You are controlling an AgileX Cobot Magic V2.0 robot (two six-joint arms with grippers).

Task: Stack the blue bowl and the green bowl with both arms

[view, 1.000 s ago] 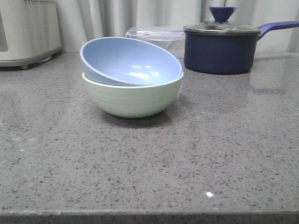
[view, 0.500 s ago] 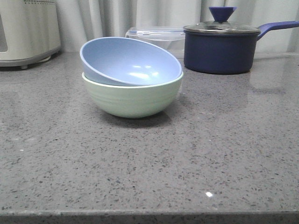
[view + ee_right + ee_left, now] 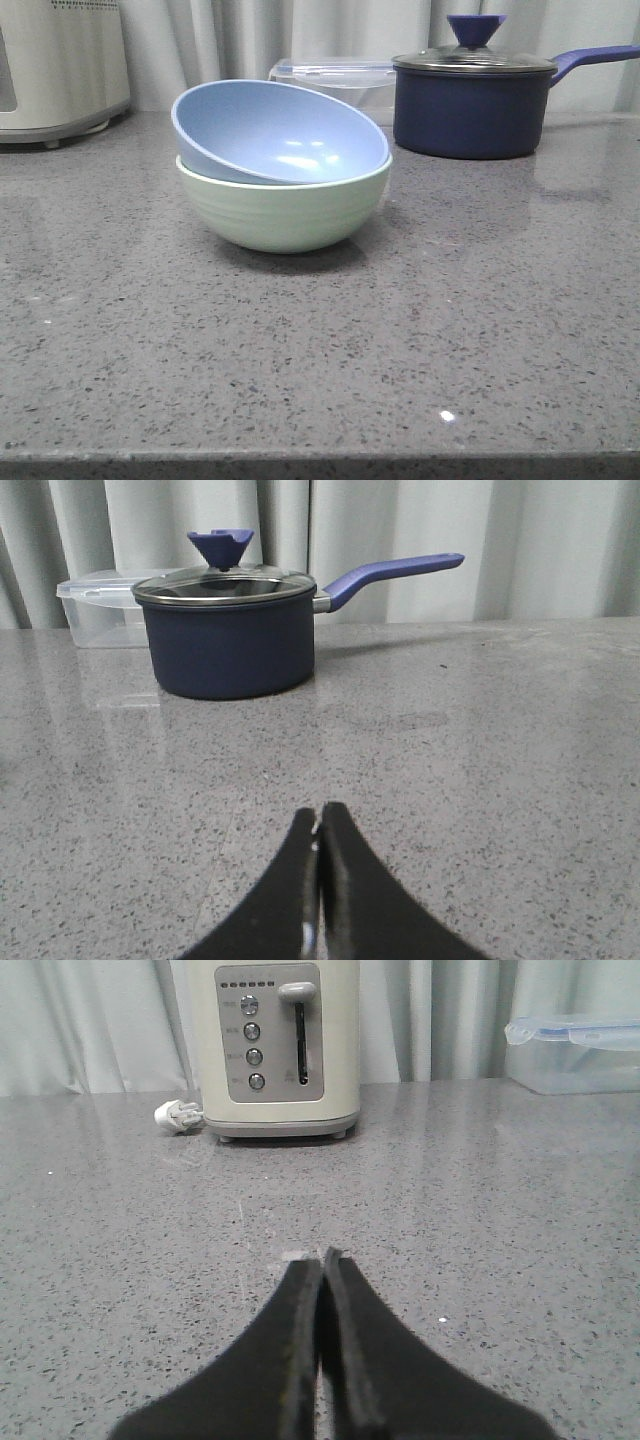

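The blue bowl (image 3: 275,132) sits tilted inside the green bowl (image 3: 284,210) near the middle of the grey counter in the front view. Neither arm shows in that view. In the left wrist view my left gripper (image 3: 322,1256) is shut with nothing between its fingers, low over bare counter, and no bowl appears there. My right gripper (image 3: 320,811) is likewise shut and empty above the counter, with no bowl in its view.
A dark navy lidded saucepan (image 3: 470,100) stands at the back right, handle pointing right. A clear plastic container (image 3: 335,78) sits behind the bowls. A cream toaster (image 3: 55,65) is at the back left, its plug (image 3: 178,1115) lying beside it. Curtains hang behind.
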